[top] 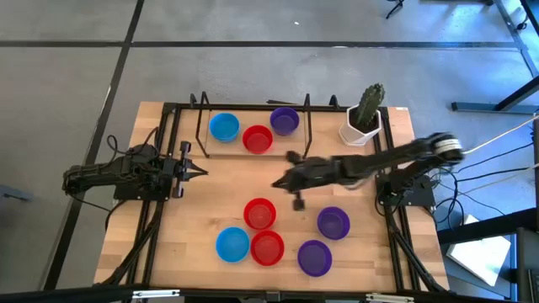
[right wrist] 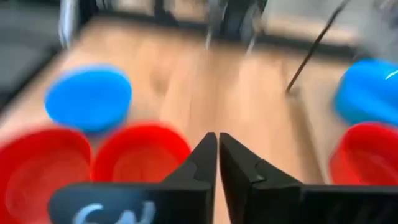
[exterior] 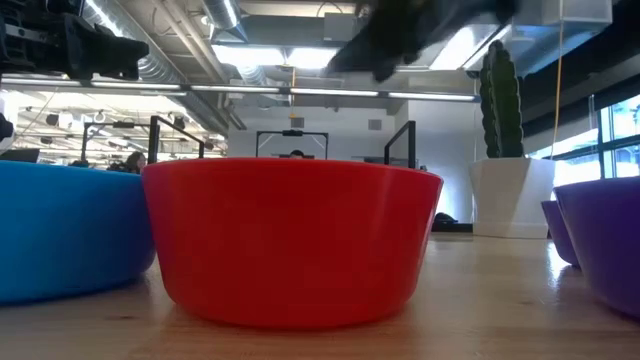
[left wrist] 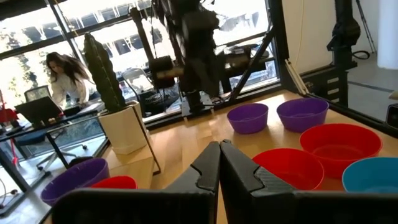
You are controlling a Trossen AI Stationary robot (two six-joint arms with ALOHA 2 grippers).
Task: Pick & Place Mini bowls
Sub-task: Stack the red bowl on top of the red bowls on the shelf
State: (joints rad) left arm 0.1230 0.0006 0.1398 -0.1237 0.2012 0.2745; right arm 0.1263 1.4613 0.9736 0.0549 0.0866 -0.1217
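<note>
Though scattered, mini bowls (top: 260,214) empty

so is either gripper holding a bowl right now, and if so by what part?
Nothing is held. The right gripper is shut and empty above the table's middle; the left gripper is shut and empty at the left side.

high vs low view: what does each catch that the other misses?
High view only: the whole layout, with a far row of blue bowl, red bowl and purple bowl, the near cluster of five bowls, and the left end effector parked at the table's left side. Low view only: the room behind the table and the near red bowl's side wall close up. Both: the cactus pot and the right arm over the table's middle, its end effector shut and empty.
</note>
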